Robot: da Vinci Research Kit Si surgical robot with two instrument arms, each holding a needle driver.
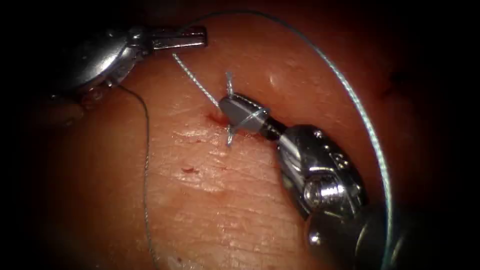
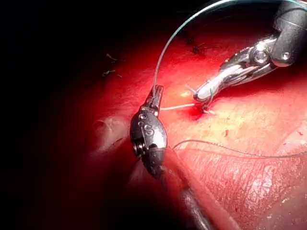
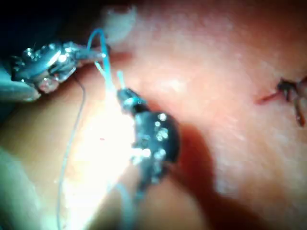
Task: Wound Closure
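Observation:
The left tool (image 1: 199,38) is at the upper left of the cut, its jaws shut on the thread (image 1: 196,82). From those jaws a pale strand runs down to the red cut (image 1: 215,119), and a long loop (image 1: 365,125) arcs over the tissue to the right. The right tool (image 1: 227,106) lies over the cut, jaws shut, with a turn of thread (image 1: 251,119) wrapped around them. A short thread piece crosses its tip, ends sticking out above (image 1: 229,80) and below (image 1: 229,140). In the left wrist view, the left tool (image 2: 157,91) holds the strand beside the right tool (image 2: 201,93).
A thin dark strand (image 1: 146,160) trails down the tissue on the left of the cut. Earlier stitches with dark cut ends sit on the tissue (image 3: 288,91) (image 2: 196,48). Red fluid spots the skin (image 1: 189,170). The right tool's wrist (image 1: 325,175) fills the lower right.

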